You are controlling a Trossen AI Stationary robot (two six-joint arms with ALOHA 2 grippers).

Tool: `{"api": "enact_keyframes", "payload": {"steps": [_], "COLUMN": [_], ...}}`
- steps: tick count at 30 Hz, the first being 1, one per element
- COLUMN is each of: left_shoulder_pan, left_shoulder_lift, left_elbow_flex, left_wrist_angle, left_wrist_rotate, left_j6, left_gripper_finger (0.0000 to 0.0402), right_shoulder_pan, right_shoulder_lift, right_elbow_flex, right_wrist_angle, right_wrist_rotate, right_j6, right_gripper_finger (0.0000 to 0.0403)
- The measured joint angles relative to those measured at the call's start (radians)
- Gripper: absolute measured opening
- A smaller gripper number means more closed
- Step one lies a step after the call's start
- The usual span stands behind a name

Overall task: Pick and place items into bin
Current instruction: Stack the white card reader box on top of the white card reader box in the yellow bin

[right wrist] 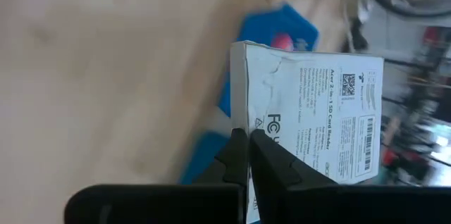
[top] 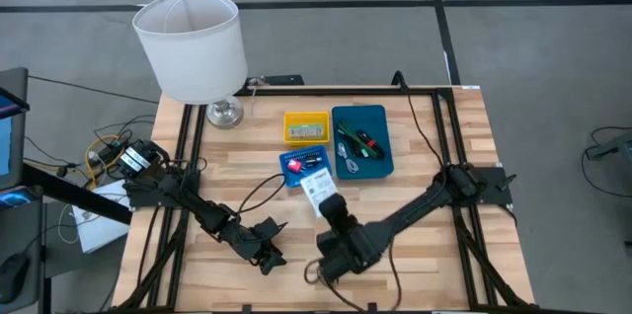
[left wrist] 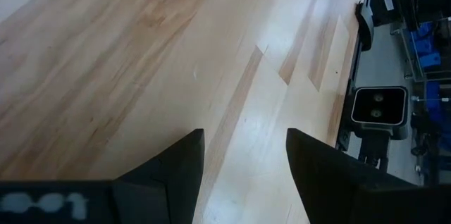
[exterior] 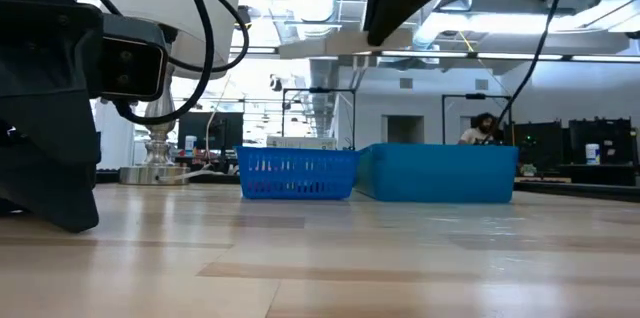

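Transport step of a pick-and-place cycle. The right gripper [right wrist: 248,155] has its fingers pinched on one edge of a white printed packet [right wrist: 317,122], so the grasp appears complete and the carry to the bin is in hand. In the high view the packet [top: 319,192] sits at the tip of the right arm, at roughly 12 o'clock from the gripper body, and just at 6 o'clock of the small blue tray [top: 304,163]. The small yellow tray [top: 306,126] lies at 12 o'clock of the blue one; the larger teal tray [top: 362,141], already holding several small items, stands at 3 o'clock of both.

The next move probably calls for lifting the packet over a tray rim, centring it above a free compartment, and only then parting the fingers; which tray is intended cannot be told. Since the packet is held by one edge, it may swing or tilt during travel.

The left gripper [left wrist: 243,164] waits low over bare counter [left wrist: 141,55] at about 9 o'clock of the right gripper, fingers spread and holding nothing.
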Motion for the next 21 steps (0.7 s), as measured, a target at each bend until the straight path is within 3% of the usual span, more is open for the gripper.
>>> {"api": "enact_keyframes", "payload": {"steps": [21], "left_shoulder_pan": [0.002], "left_shoulder_lift": [-0.001], "left_elbow_flex": [0.001], "left_wrist_angle": [-0.018], "left_wrist_rotate": [-0.041], "left_j6": [-0.016], "left_gripper_finger": [0.0190], "right_shoulder_pan": [-0.383], "right_shoulder_lift": [-0.001], "right_elbow_flex": [0.004], "right_wrist_angle": [-0.075], "right_wrist_rotate": [0.117], "right_j6": [-0.671], "right_gripper_finger": [0.0000]}}
